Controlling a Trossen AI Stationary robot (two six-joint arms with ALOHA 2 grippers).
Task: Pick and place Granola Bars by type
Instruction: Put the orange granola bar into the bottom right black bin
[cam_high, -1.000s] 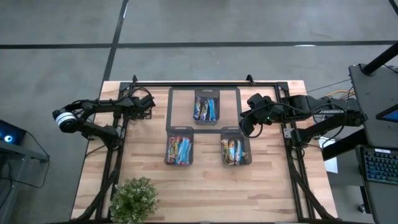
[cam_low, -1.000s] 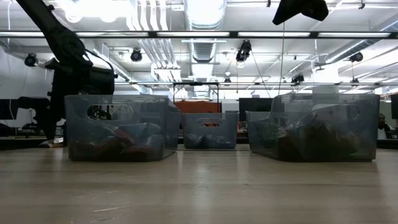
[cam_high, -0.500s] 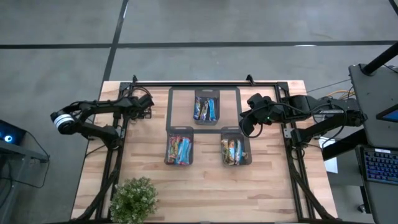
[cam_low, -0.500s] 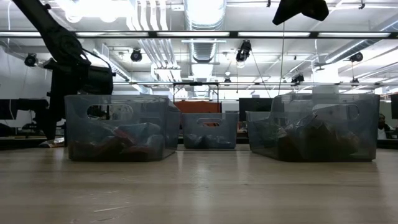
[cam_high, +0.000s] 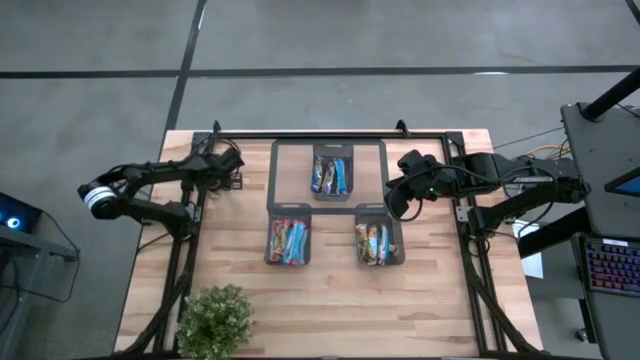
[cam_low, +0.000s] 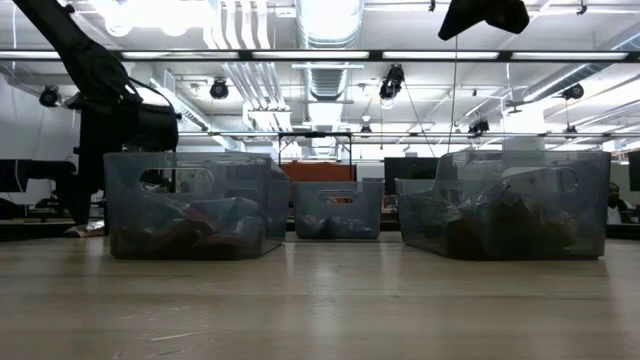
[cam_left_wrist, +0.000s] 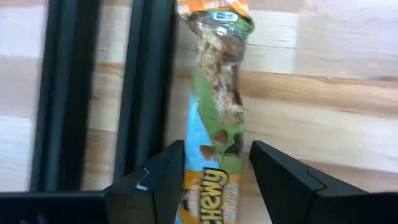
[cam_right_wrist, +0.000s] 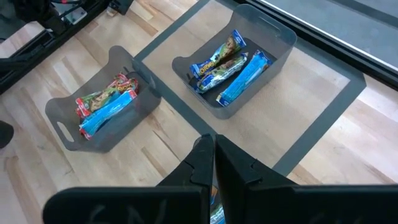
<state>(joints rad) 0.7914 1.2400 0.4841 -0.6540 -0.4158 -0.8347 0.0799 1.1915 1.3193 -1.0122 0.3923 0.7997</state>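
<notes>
Seen from above, a wooden counter (cam_high: 330, 300) carried three grey bins with an arm at each side. At the far left, the left gripper (cam_left_wrist: 214, 168) sat over the dark rail (cam_left_wrist: 146, 81) along the counter's left edge, well apart from the bins. Its fingers (cam_left_wrist: 283, 177) stood apart on either side of a green and orange granola bar (cam_left_wrist: 219, 93), which lay flat on the wood just beside the rail; whether the pads were touching the wrapper could not be told. The likely trouble here was a poor grip: the wrapper looked slick and crinkled, so closing on its edge might have let it slide out or twist, and the rail so near one finger might have caught it. Moving right, the near-left bin (cam_high: 288, 240) held red and blue bars, and the far-middle bin (cam_high: 332, 172) held mostly blue ones. The near-right bin (cam_high: 379, 240) held brownish bars. A bar carried over might have been dropped in the wrong bin, since the wrappers looked alike, or might have hit a bin wall. At the right, the right gripper (cam_right_wrist: 213, 163) hung above the near-right bin with its fingers pressed together and nothing seen in them; a swing from the left arm might have crossed it.
</notes>
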